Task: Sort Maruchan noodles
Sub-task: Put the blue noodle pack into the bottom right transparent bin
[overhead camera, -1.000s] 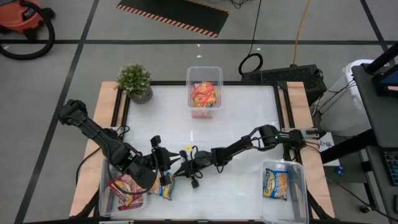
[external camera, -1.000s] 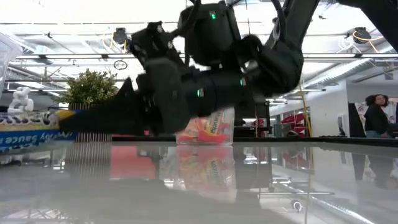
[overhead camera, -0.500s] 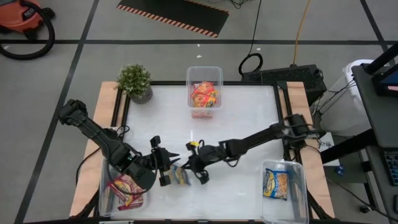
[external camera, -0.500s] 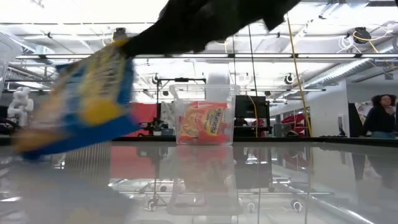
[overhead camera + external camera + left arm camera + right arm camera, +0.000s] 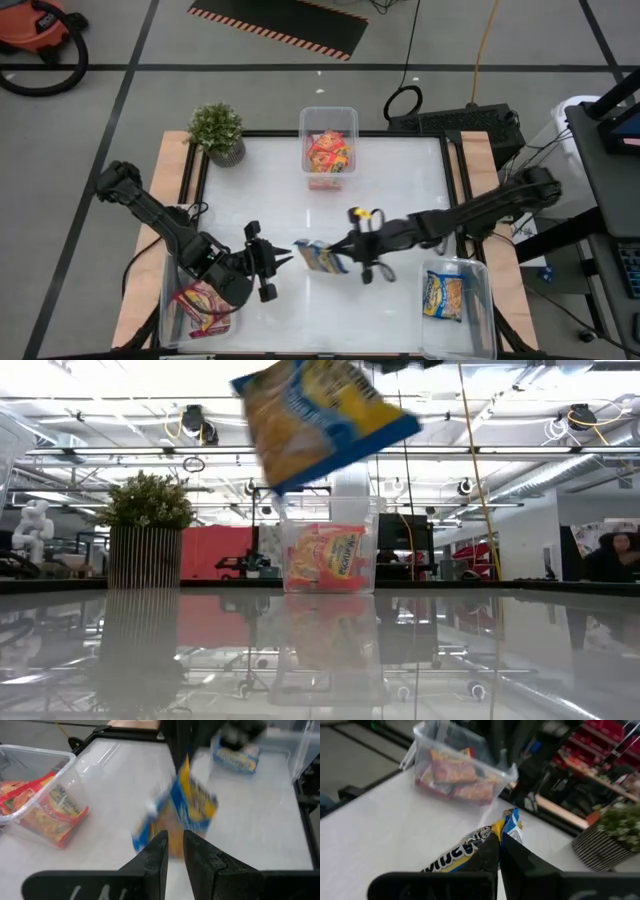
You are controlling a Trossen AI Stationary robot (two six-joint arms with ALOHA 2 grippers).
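A yellow-blue noodle packet [image 5: 318, 257] is in the air over the table's near middle; the low view shows that same packet [image 5: 320, 415] high above the tabletop. My right gripper [image 5: 343, 251] is shut on it. My left gripper [image 5: 285, 256] sits just left of the packet, apart from it. In its wrist view the left gripper [image 5: 175, 837] has a narrow gap between its fingers and holds nothing. Red-orange packets [image 5: 328, 152] lie in the far bin. One yellow-blue packet [image 5: 443, 296] lies in the right bin, and a red packet [image 5: 203, 304] in the left bin. My right gripper pinches the packet between its two fingers near the packet's right end [image 5: 492, 837]; the crimped edge [image 5: 511, 821] sticks out past the fingertips. The fingers come roughly level from the table's right. The packet is lifted clear of the table and tilted.
A clear bin [image 5: 328, 112] stands at the table's far middle, another bin [image 5: 480, 275] at the near right corner, and a third bin [image 5: 165, 300] at the near left. A potted plant [image 5: 218, 130] stands at the far left corner.
The packet was beside my left gripper at the near left. It has gone with my right gripper toward the table's right and up, and is now clear of the table and of my left gripper. My right arm has drawn back to the right.
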